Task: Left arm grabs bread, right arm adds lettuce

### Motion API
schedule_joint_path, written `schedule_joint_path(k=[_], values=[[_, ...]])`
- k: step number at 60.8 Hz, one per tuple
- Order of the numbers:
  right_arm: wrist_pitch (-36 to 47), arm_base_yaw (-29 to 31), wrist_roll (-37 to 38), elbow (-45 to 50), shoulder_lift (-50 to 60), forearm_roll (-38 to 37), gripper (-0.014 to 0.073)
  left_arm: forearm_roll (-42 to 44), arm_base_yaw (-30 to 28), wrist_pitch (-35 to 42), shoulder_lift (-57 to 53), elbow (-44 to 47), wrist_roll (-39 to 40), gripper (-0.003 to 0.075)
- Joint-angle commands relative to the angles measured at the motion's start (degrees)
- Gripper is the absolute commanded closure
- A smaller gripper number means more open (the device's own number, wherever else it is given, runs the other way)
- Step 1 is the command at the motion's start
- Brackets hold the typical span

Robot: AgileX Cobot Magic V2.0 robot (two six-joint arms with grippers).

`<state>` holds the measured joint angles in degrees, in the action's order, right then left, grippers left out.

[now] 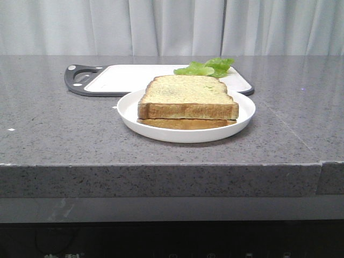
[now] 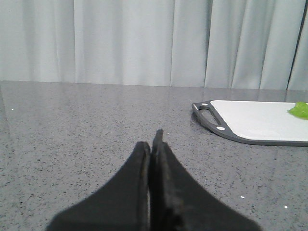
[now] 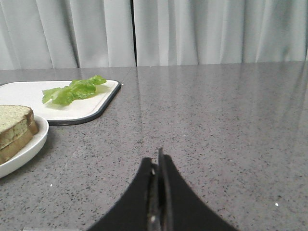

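Golden-brown crust frames the bread (image 1: pixel 187 97), a thick square slice with a pale, speckled face, lying on top of a thinner slice (image 1: pixel 185 123) on a white plate (image 1: pixel 242 118). Seen from the right wrist, it sits ahead and well off to one side of the right end effector (image 3: pixel 159 159), whose fingers are pressed together and hold nothing. The left end effector (image 2: pixel 155 142) is likewise closed and empty, and the bread does not show in its view at all. Lettuce (image 1: pixel 207 67), bright green and crinkled, rests on a white cutting board (image 1: pixel 129 78) just beyond the plate, far from both end effectors. My worry is that the stacked slices may lift together or the top one may slide, since nothing separates them. The thin, ruffled leaves could tear or slip from a pinch, and the plate might skid on the smooth grey surface (image 1: pixel 54 134)
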<state>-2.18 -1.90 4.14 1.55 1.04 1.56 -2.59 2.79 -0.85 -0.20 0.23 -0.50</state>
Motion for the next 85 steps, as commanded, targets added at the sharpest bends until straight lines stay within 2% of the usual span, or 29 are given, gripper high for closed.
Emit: schedule_joint_path(k=[1, 50, 59, 68, 85], values=[[4.4, 0.0, 0.1, -0.2, 0.7, 0.2, 0.0711, -0.5, -0.1, 4.5, -1.0, 0.3, 0.2, 0.0741], [5.6, 0.0, 0.1, -0.2, 0.7, 0.2, 0.0711, -0.9, -0.1, 4.8, -1.0, 0.3, 0.2, 0.0741], [5.9, 0.0, 0.1, -1.9, 0.7, 0.2, 0.0711, -8.1, -0.1, 4.5, -1.0, -1.6, 0.2, 0.0741], [0.1, 0.0, 0.1, -8.9, 0.7, 0.2, 0.0711, -8.9, -0.1, -1.3, -1.0, -8.0, 0.2, 0.0741], [-18.3, 0.0, 0.1, -29.1, -6.3, 0.2, 0.0711, -4.5, -0.1, -17.7, 5.6, -26.2, 0.2, 0.0741]])
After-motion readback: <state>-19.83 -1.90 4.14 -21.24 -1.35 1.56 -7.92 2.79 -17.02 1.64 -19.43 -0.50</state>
